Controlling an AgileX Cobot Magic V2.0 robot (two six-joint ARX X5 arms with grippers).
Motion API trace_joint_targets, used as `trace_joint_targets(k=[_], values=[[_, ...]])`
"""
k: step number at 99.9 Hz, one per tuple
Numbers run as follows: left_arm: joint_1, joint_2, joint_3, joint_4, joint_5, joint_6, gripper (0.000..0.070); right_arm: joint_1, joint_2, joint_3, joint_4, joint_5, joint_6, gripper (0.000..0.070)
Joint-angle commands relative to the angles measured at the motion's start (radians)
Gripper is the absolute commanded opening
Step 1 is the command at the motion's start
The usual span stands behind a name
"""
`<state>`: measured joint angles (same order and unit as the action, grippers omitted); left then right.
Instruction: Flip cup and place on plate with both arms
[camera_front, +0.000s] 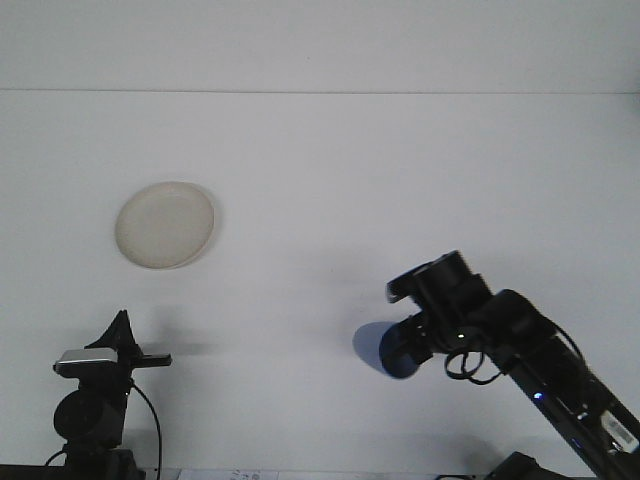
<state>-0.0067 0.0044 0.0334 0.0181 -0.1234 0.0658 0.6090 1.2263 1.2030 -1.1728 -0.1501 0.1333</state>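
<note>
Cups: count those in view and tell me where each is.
1. The blue cup is at the right claw, low over the table's near centre-right, far from the plate at left. None seems hidden.

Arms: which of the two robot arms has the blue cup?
The right arm. Its pincer carries the blue cup near the table's middle, while the left arm sits low, holding nothing.

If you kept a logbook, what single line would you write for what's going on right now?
right end effector: holding blue cup low over table centre | left end effector: parked, near-left | plate: empty, far-left | cup not yet on plate
</note>
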Motion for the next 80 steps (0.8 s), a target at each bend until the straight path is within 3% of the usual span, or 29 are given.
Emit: trace_joint_targets(k=[1, 29, 42, 62, 66, 75, 80], values=[[0.002, -0.001, -0.019, 0.013, 0.000, 0.012, 0.0015, 0.087, 0.060, 0.036, 0.000, 0.013, 0.010, 0.0000], [0.002, -0.001, -0.019, 0.013, 0.000, 0.012, 0.0015, 0.270, 0.315, 0.157, -0.084, 0.031, -0.026, 0.0000], [0.002, -0.001, -0.019, 0.013, 0.000, 0.012, 0.0015, 0.308, 0.393, 0.204, -0.128, 0.079, -0.050, 0.0000], [0.002, -0.001, -0.019, 0.013, 0.000, 0.012, 0.0015, 0.323, 0.447, 0.213, -0.132, 0.069, -0.071, 0.0015], [0.002, -0.002, -0.019, 0.013, 0.000, 0.012, 0.0015, 0.322, 0.449, 0.213, -0.134, 0.069, -0.071, 0.0068], [0.002, -0.002, -0.019, 0.013, 0.000, 0.012, 0.0015, 0.322, 0.451, 0.213, -0.129, 0.068, -0.077, 0.0299], [0.002, -0.001, -0.019, 0.013, 0.000, 0.012, 0.0015, 0.322, 0.451, 0.214, -0.127, 0.067, -0.080, 0.0392]])
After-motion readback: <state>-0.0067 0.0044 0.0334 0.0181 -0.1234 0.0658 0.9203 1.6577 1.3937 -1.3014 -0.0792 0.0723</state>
